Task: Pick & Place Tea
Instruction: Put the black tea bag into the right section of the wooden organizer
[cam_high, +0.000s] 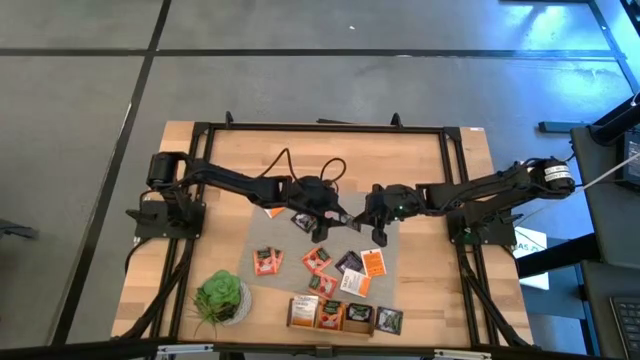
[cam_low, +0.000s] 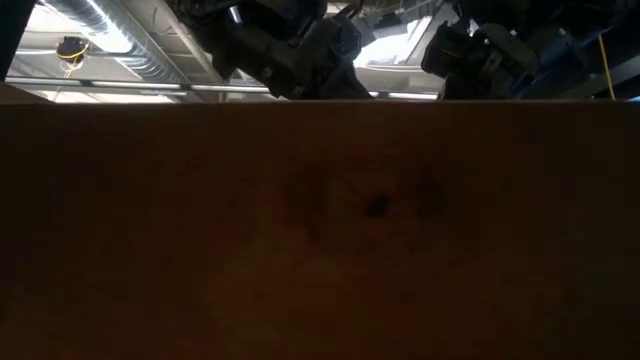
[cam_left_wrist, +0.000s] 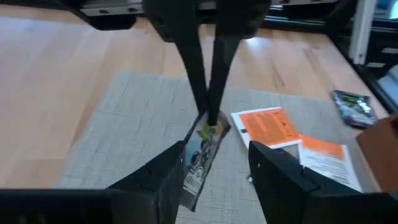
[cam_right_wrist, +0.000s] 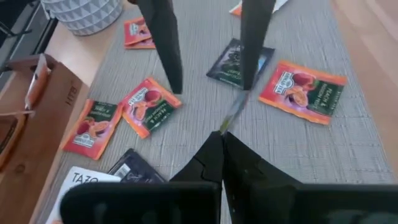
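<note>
Several tea sachets, orange (cam_high: 372, 263), red-orange (cam_right_wrist: 301, 90) and black (cam_right_wrist: 239, 62), lie flat on the grey mat (cam_high: 262, 232). One dark, silvery sachet (cam_left_wrist: 200, 158) hangs above the mat at the table's middle, with my right gripper (cam_right_wrist: 221, 134) shut on it. My left gripper (cam_left_wrist: 216, 149) is open. Its two fingers (cam_right_wrist: 165, 43) stand on either side of the hanging sachet without touching it. In the high view the two grippers meet tip to tip, left (cam_high: 348, 217) and right (cam_high: 368, 222). My right gripper pinches the sachet's upper end (cam_left_wrist: 210, 127) between its two thin fingers, at their free ends. The fingers come slanting down from the table's right side. The sachet hangs below them, tilted, clear of the mat.
A wooden box (cam_high: 340, 316) with sachets stands at the near edge, with a potted plant (cam_high: 220, 298) to its left. More sachets lie near the box (cam_right_wrist: 93, 127). A black frame (cam_high: 455, 170) runs around the table. A wooden board (cam_low: 320, 230) fills the low view.
</note>
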